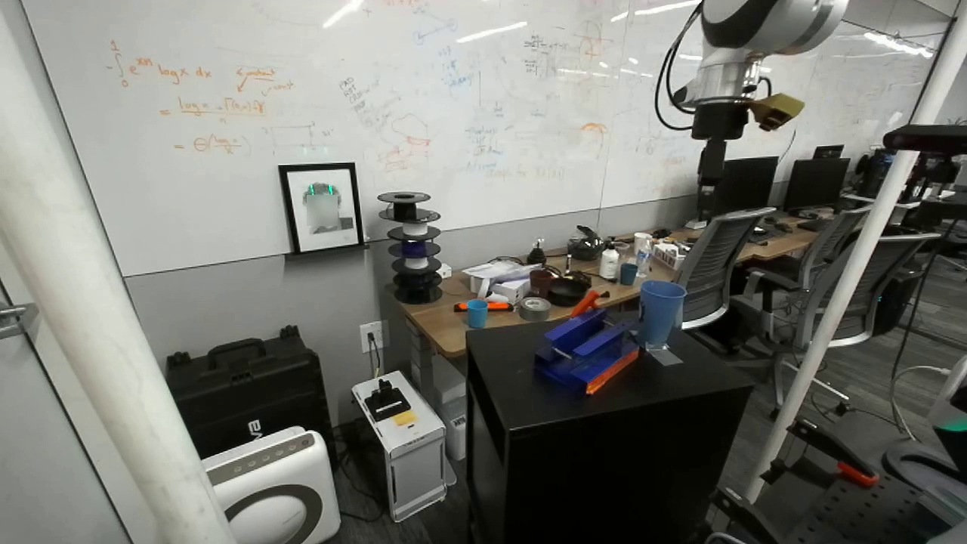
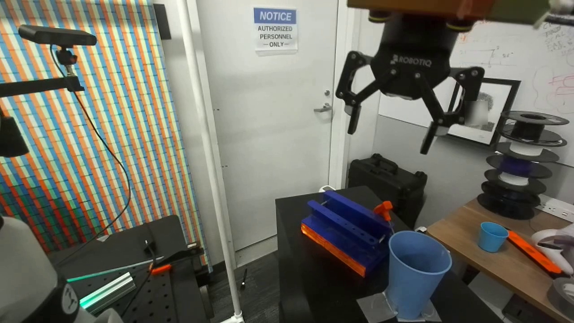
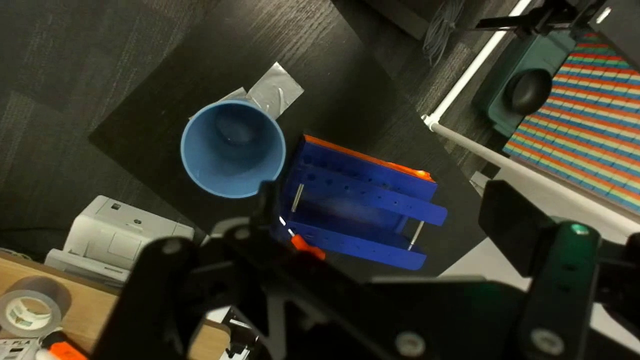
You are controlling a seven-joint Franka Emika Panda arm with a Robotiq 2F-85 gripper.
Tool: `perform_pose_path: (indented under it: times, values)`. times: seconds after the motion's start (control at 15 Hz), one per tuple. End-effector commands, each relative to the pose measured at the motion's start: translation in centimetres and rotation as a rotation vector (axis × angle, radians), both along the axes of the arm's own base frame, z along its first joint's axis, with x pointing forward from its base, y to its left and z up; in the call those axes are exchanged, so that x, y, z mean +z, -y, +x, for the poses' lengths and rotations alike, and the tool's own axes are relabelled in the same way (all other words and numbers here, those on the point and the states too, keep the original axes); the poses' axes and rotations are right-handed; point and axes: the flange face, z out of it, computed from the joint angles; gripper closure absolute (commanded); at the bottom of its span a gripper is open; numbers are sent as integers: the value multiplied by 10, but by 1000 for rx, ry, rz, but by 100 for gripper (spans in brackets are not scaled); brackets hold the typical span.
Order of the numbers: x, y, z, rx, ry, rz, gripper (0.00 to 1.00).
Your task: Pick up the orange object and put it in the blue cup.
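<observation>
A Robotiq gripper [image 2: 389, 141] hangs beneath the Panda arm [image 1: 755, 34], its two black fingers [image 2: 354, 120] pointing down, spread wide apart.

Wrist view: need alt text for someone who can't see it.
Looking down past the open, empty hand: an empty blue cup stands beside a dark blue block on a black cabinet. The orange object is at the block's end nearest the cup; silver tape shows beside the cup.
</observation>
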Motion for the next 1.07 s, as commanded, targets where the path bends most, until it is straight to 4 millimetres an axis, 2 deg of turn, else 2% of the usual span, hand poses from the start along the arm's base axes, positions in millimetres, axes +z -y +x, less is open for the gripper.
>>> perform_pose_path:
  times: [0.0, 0.27, 0.47, 0.73, 1.0]
  values:
    - [-34, 0, 68, 55, -52, -28, 0]
    - [-72, -17, 113, 110, -111, -63, 0]
    - [-101, -37, 136, 192, -164, -103, 0]
    - [-136, -59, 158, 282, -221, -173, 0]
    - [-166, -74, 170, 355, -258, -209, 0]
